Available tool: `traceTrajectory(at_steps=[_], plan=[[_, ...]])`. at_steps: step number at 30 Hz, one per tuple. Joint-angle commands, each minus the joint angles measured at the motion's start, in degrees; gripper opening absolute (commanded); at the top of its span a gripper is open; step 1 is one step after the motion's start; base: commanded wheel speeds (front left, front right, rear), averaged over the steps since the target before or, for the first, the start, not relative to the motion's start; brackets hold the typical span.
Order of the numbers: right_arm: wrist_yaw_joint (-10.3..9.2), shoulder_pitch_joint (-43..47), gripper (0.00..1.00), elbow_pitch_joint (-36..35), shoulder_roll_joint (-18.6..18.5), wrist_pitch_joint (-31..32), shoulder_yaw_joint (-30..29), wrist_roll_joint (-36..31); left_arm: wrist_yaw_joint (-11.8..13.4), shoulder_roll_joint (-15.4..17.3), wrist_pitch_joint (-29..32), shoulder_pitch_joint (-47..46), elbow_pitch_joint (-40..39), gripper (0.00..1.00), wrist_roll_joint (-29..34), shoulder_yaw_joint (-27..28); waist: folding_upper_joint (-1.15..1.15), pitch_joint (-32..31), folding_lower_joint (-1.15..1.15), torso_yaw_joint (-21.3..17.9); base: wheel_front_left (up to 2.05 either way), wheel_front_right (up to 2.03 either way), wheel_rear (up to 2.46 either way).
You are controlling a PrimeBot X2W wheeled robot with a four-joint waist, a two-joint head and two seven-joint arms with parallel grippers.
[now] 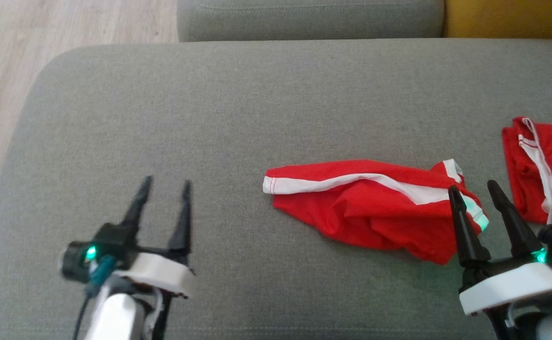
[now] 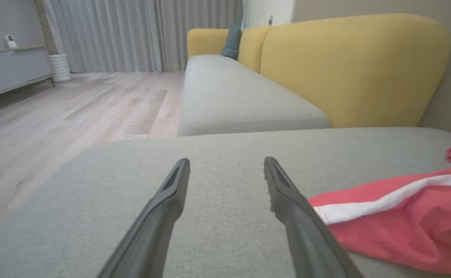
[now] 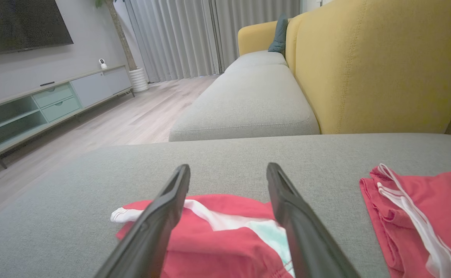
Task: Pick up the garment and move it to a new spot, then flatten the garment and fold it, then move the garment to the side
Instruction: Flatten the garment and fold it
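A crumpled red garment with white stripes lies on the grey sofa cushion, right of centre; it also shows in the left wrist view and the right wrist view. My right gripper hovers open over the garment's right end, nothing between its fingers. My left gripper stands open over bare cushion well to the garment's left, its fingers empty.
A second red garment with white trim lies folded at the cushion's right edge, seen too in the right wrist view. A yellow sofa back rises beyond. Wooden floor lies off the cushion's left edge.
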Motion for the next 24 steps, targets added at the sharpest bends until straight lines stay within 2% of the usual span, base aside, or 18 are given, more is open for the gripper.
traceTrajectory(at_steps=[1,6,10,16,24], plan=[[-0.05,-1.2,1.0,-1.9,-0.9,-0.5,0.8,0.1,-1.1,0.2,1.0,-4.5,-2.2,1.0,0.2,0.0,0.0,0.8,0.0,0.1,0.0,0.0,0.0],[-0.05,-2.0,1.0,-1.7,-0.9,-0.5,1.3,0.4,-4.8,-0.9,7.3,-10.1,0.8,1.0,-0.9,-6.9,0.0,2.8,0.0,-1.0,0.0,0.0,0.0],[-0.05,-3.1,1.0,-1.4,-1.0,-0.6,2.0,0.7,-6.2,-1.3,13.4,-14.2,6.0,1.0,-3.6,-10.7,0.0,4.4,0.0,-2.7,0.0,0.0,0.0],[-0.05,-4.3,1.0,-0.7,-0.9,-0.9,2.5,1.2,-6.2,-1.6,18.4,-20.1,15.7,1.0,-8.0,-11.3,0.0,6.4,0.0,-5.2,0.0,0.0,0.0],[-0.05,-4.1,1.0,-0.1,-0.6,-1.0,2.1,1.8,-5.8,-1.7,19.5,-24.0,24.3,1.0,-10.8,-11.9,0.0,7.3,0.0,-6.7,0.0,0.0,0.0]])
